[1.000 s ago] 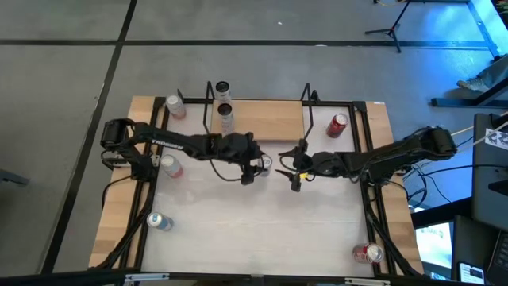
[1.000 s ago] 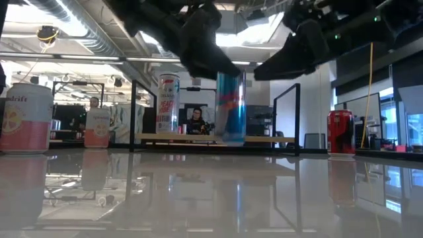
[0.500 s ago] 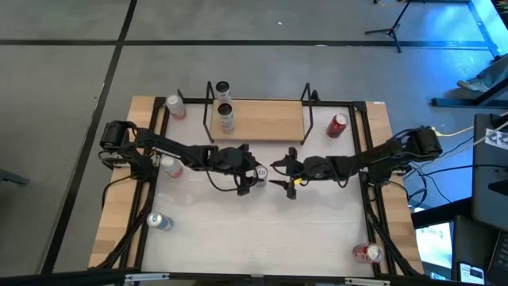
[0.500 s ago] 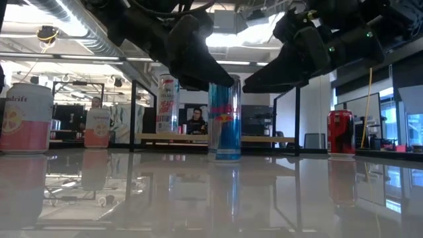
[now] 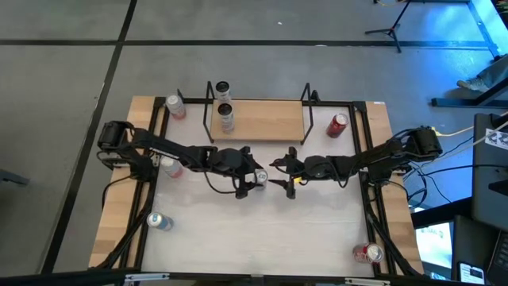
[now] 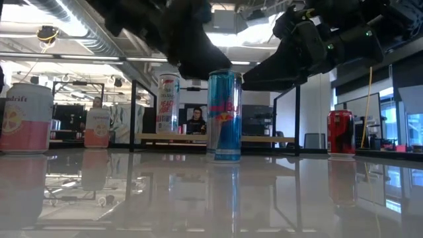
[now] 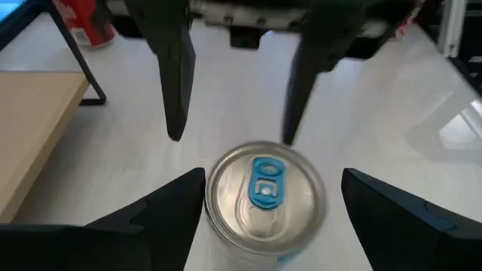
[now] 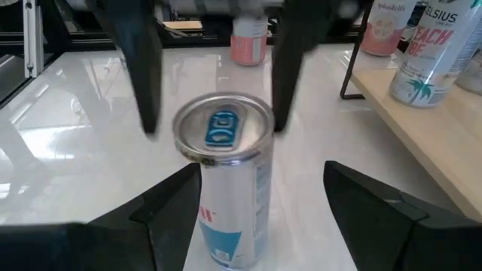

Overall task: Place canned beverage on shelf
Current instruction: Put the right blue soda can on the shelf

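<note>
Cans stood scattered across your table as both arms met at its middle, a tall blue-and-silver can (image 6: 225,116) standing upright between them on the white tabletop (image 5: 262,230). Your left gripper (image 5: 248,179) had its fingers spread wide on either side of the can, not touching it as far as its wrist view showed; your right gripper (image 5: 287,178) faced it from the opposite side, fingers likewise parted around the can with daylight on both flanks. Neither arm had a hold. The shelf (image 5: 266,121) sat at the table's far edge, near the can but apart from it, its wooden board already carrying two cans (image 5: 223,103) at its left end, with most of the board bare. By these pictures, this can's placement was unfinished: you had lifted it and set it down on the table, and had yet to grasp it again and set it on the board. Other cans, among them a red one (image 5: 338,125) just right of the shelf, waited around the table.
</note>
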